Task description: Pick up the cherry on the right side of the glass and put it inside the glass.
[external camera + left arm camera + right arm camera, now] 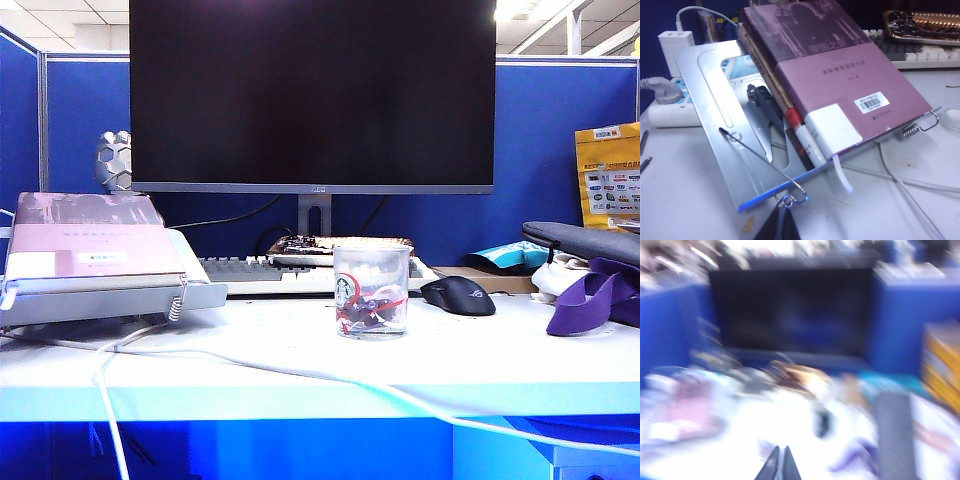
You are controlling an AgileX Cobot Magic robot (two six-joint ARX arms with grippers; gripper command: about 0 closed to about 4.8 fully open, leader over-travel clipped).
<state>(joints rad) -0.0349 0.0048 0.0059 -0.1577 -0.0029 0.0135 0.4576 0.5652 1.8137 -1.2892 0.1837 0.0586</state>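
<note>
**Cherry looks like it's in the glass, arms clear of the desk**

Going left to right across the exterior view: there's a metal book stand (120, 300) holding a pinkish-purple book (85, 245), with a white cable (300, 375) trailing across the desk (250, 340). The left gripper is barely visible; the left wrist view only shows a dark sliver of it at the lower edge under the stand, but its fingers are closed. That camera is just looking at the stand and book.

In the middle sits the glass (371, 291), upright, in front of the keyboard (240, 270). Something dark reddish lies at the bottom of it, which I'd guess is the cherry (362, 311), though it's mixed up with the red marks printed on the glass, so not 100% sure. No cherry shows on the desk to the right of the glass, only the black mouse (458, 295) just beside it, then a purple strap (595, 300) further right.

The right gripper (779, 465) shows only in its own very blurry wrist view, fingers nearly closed, up above the desk facing the monitor (312, 95).

Risks from here: that blur suggests the arm is swinging quickly, and a low sweep could clip the glass or mouse and tip the cherry back out
</note>
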